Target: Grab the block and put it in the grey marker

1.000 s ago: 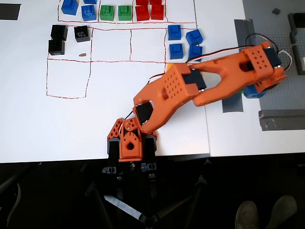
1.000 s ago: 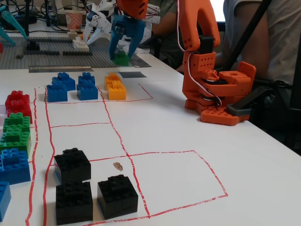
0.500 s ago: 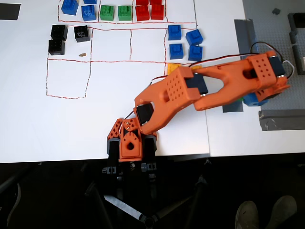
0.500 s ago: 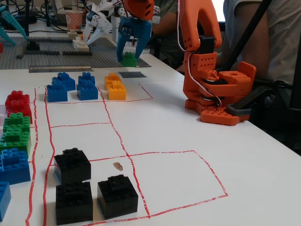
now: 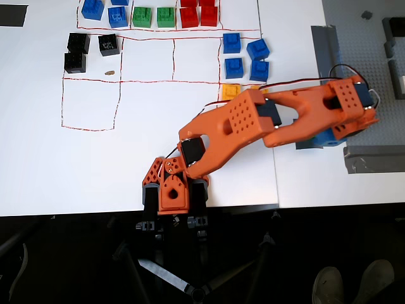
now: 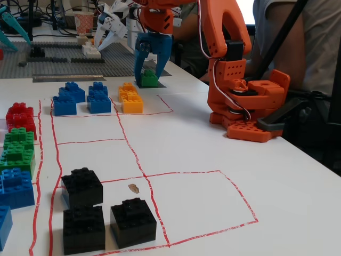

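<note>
In the fixed view, a small green block (image 6: 148, 79) sits at the far table edge, low on a small grey marker (image 6: 162, 84) that shows just to its right. My gripper (image 6: 148, 76) points down over the block, its blue fingers (image 6: 139, 61) on both sides of it, partly open. In the overhead view the orange wrist and gripper (image 5: 172, 201) hang beside the grey baseplate and hide both the block and the marker.
Orange bricks (image 6: 130, 99) and blue bricks (image 6: 80, 98) lie just in front of the gripper. Black bricks (image 6: 82, 186), other green bricks (image 6: 18, 140) and red bricks (image 6: 20, 114) lie nearer the camera. The arm's base (image 6: 248, 106) stands on the right. A grey baseplate (image 6: 64, 58) lies behind.
</note>
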You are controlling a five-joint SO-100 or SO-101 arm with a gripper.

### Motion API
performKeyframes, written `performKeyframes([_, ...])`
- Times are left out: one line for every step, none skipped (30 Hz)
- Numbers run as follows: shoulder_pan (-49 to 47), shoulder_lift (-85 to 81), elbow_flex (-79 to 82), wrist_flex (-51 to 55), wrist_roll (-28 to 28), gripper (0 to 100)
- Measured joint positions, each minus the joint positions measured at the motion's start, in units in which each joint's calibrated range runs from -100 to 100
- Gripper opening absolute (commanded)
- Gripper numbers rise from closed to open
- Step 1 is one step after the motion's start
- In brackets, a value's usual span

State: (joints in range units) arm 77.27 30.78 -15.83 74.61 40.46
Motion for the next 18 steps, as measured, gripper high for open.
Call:
performKeyframes([0.27, 0.09, -0.54, 0.64, 0.0, 31])
performKeyframes([0.71, 1.22, -2.16, 1.68, 0.05, 34])
performKeyframes([0.97, 2.0, -3.87, 2.72, 0.0, 36])
performKeyframes([1.06, 2.0, -4.32, 3.12, 0.0, 37])
performKeyframes([1.42, 2.09, -4.95, 4.65, 0.05, 37])
performKeyframes([1.68, 2.09, -5.67, 6.25, 0.0, 38])
performKeyframes([2.03, 2.09, -5.85, 6.49, 0.1, 38])
performKeyframes([2.3, 2.09, -6.29, 6.49, 0.0, 38])
performKeyframes([2.48, 2.09, -6.74, 6.81, 0.0, 37])
performKeyframes([2.57, 2.09, -7.01, 7.21, 0.0, 37])
performKeyframes([2.57, 2.09, -7.46, 7.85, 0.0, 37])
performKeyframes([2.57, 2.09, -8.18, 8.49, 0.0, 36])
performKeyframes([2.39, 2.09, -8.27, 8.25, 0.1, 34])
performKeyframes([2.3, 2.09, -8.36, 8.65, 0.34, 33])
performKeyframes([2.21, 2.09, -9.17, 10.09, 0.49, 32])
performKeyframes([2.21, 2.09, -9.98, 10.97, 0.54, 30])
performKeyframes([2.21, 2.09, -11.15, 11.45, 0.73, 28])
performKeyframes([2.21, 1.57, -11.87, 12.82, 0.88, 26])
